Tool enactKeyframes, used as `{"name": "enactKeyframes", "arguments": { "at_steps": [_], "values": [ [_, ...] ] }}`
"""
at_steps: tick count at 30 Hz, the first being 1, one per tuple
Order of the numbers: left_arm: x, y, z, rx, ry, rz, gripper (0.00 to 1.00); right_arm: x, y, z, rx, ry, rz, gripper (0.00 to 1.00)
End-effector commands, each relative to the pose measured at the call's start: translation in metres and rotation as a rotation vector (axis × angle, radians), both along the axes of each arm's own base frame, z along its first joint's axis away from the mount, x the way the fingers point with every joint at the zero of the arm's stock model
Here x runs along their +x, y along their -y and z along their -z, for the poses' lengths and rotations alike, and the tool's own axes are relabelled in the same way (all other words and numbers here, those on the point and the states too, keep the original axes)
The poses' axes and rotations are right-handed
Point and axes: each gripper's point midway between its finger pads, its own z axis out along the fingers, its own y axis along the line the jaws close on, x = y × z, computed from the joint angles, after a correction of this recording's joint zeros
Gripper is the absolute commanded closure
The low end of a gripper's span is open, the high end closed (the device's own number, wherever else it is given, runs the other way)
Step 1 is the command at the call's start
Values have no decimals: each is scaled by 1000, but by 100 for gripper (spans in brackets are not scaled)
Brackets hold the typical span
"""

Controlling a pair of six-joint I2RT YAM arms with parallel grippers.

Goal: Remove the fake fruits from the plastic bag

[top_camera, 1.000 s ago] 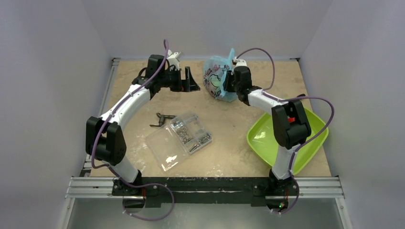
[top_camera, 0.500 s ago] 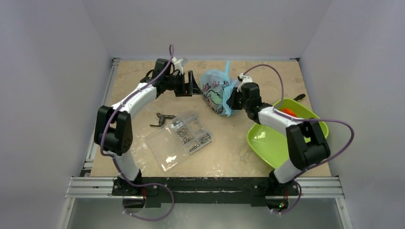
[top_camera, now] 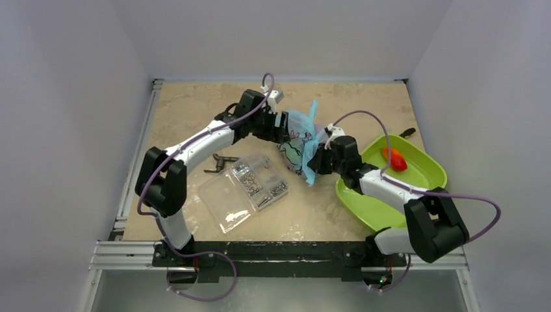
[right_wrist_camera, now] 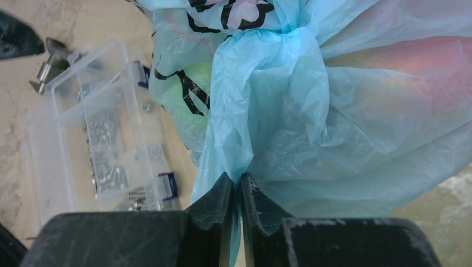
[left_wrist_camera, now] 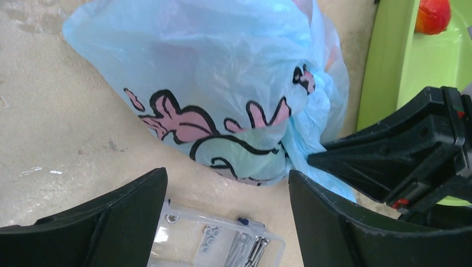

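Right gripper (right_wrist_camera: 237, 183) pinched tight on a gathered fold of the plastic bag (top_camera: 294, 140) | bag sits mid-table, bulging, beside the green tray (top_camera: 364, 195) | left gripper (left_wrist_camera: 225, 178) spread wide, empty, over the bag's far side | one orange-red fake fruit (top_camera: 394, 158) lies in the tray's far end

bag (left_wrist_camera: 211, 72): translucent light blue, printed with pink and pale green shapes outlined in black
fruit (top_camera: 394, 158) in the tray: glossy orange-red
tray (top_camera: 364, 195), right edge: lime green
box (top_camera: 227, 198): clear, with blue latches
worktop (top_camera: 195, 104): beige, marbled
arms (top_camera: 198, 143): white and black
cables (top_camera: 468, 195): purple
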Motion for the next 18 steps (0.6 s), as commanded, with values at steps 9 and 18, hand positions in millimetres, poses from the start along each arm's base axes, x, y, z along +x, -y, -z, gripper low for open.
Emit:
{"name": "enactKeyframes", "arguments": {
  "at_steps": [9, 18],
  "values": [
    [-17, 27, -35, 125, 222, 76, 20, -39, -10, -1, 123, -37, -15, 89],
    [3, 50, -27, 178, 237, 80, 13, -42, -7, -13, 121, -9, -7, 88]
  ]
}}
